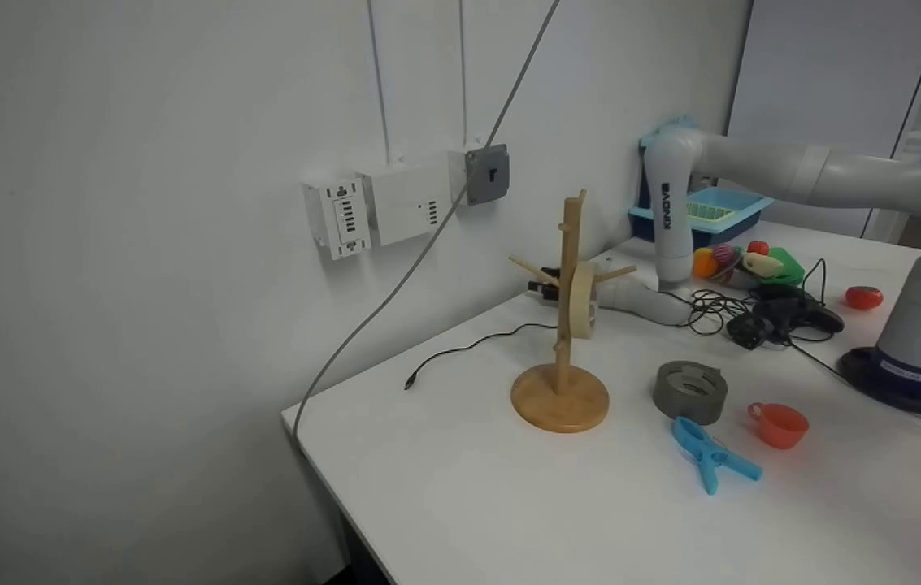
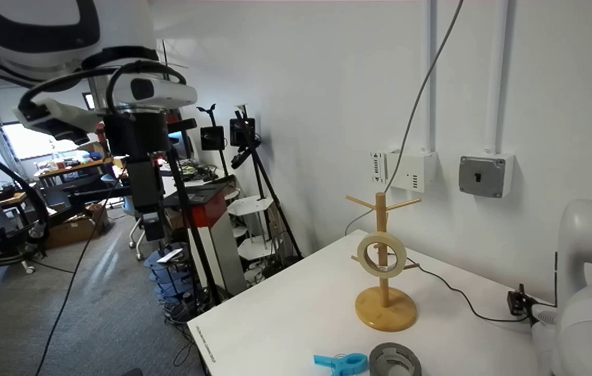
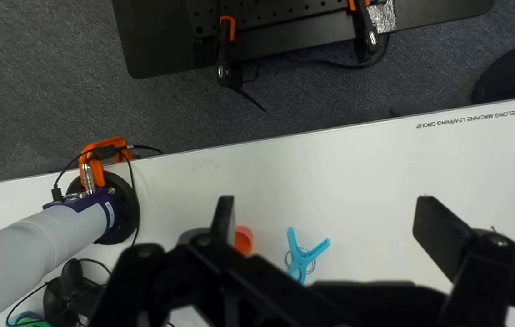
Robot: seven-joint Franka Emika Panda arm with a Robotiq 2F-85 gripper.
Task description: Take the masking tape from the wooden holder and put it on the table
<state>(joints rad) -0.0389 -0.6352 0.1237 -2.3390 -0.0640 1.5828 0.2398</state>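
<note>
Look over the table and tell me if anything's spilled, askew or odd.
No spill shows on the table. The one thing that looks untidy is a black cord, bunched in loops beside the black device instead of lying neatly. The holder stands upright, with the tape hanging on it.

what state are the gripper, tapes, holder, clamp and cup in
gripper: open, holding nothing
wooden holder: upright on the table
masking tape: hung on the wooden holder
grey tape: lying flat, hole up
clamp: lying flat, handles spread apart
cup: on the table, tilt unclear
</note>
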